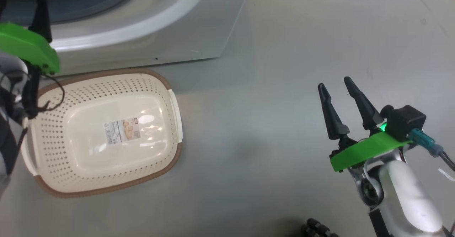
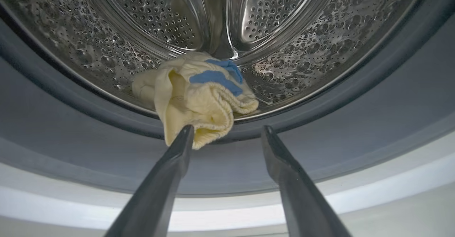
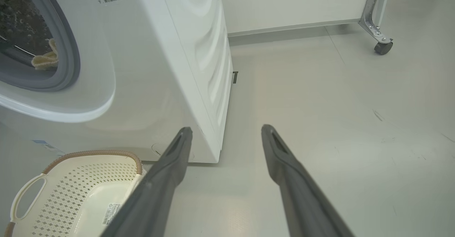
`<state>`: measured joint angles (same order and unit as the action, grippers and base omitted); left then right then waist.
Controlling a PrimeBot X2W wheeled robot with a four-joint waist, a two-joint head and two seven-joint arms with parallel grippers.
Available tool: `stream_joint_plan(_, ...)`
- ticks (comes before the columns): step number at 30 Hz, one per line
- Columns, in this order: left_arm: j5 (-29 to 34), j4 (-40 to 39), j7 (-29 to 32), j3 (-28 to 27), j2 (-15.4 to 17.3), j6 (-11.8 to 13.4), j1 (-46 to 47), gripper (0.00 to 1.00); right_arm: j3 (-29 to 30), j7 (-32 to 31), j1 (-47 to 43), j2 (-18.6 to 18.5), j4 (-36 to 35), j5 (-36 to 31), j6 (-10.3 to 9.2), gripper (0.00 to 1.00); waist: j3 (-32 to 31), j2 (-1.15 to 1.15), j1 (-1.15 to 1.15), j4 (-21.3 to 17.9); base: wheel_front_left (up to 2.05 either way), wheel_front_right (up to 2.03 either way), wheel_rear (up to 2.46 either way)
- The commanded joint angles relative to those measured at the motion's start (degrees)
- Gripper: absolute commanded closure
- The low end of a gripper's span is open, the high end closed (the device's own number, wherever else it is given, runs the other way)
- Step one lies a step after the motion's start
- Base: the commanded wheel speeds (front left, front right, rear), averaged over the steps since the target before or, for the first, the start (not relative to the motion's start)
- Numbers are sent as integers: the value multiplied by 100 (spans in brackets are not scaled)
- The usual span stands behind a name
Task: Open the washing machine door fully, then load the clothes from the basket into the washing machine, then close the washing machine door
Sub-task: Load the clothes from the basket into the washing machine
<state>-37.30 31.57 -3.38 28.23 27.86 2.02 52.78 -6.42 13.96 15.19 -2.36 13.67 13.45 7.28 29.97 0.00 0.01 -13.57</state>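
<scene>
A cream-yellow garment with blue trim lies bunched on the steel drum's front lip, drooping onto the grey gasket of the washing machine. My left gripper is open just in front of it, one fingertip overlapping the garment's lower edge. The same garment shows in the machine's opening. The basket stands on the floor before the machine with just its label inside. My right gripper hangs open over bare floor to the right. The washing machine door is out of view.
Grey floor spreads to the right of the machine. A white panel on a metal leg with a caster stands at the back. The basket's handle sits well to the left of my right gripper's fingers.
</scene>
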Motion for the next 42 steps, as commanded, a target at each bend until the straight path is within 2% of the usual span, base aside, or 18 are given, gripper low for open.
stream_joint_plan(1,12,-30,111,-223,331,-56,387,0,-172,80,116,-52,-95,86,21,0,225,0,-1,-214,0,0,0)
stream_joint_plan(13,27,678,1051,-218,820,-385,1690,0,-428,103,411,-52,-181,522,21,0,868,0,-1,-773,0,0,0)
stream_joint_plan(20,36,983,1527,-189,1034,-425,2136,0,-555,103,504,-52,-239,735,21,0,1112,0,-1,-986,0,0,0)
stream_joint_plan(22,47,1022,1580,-182,1064,-419,2188,4,-569,103,515,-52,-247,757,21,0,1137,0,-1,-1006,0,0,0)
stream_joint_plan(23,54,1054,1611,-180,1091,-416,2230,54,-581,103,519,-52,-249,778,21,0,1152,0,-1,-1023,0,0,0)
stream_joint_plan(24,73,1073,1622,-175,1122,-408,2273,89,-584,103,520,-52,-252,801,21,0,1167,0,-1,-1035,0,0,0)
stream_joint_plan(25,86,1087,1632,-172,1147,-402,2312,100,-582,103,521,-52,-257,820,21,0,1184,0,-1,-1042,0,0,0)
stream_joint_plan(34,157,1152,1780,-119,1292,-437,2677,100,-633,104,574,-52,-279,915,21,0,1319,0,-1,-1057,0,0,0)
stream_joint_plan(39,340,1122,1807,-96,1501,-393,3142,100,-795,104,634,-52,-322,1034,21,0,1498,0,-1,-1207,0,0,0)
stream_joint_plan(42,575,1120,1614,-65,1712,-378,3548,100,-895,104,652,-52,-329,1154,21,0,1645,0,-1,-1386,0,0,0)
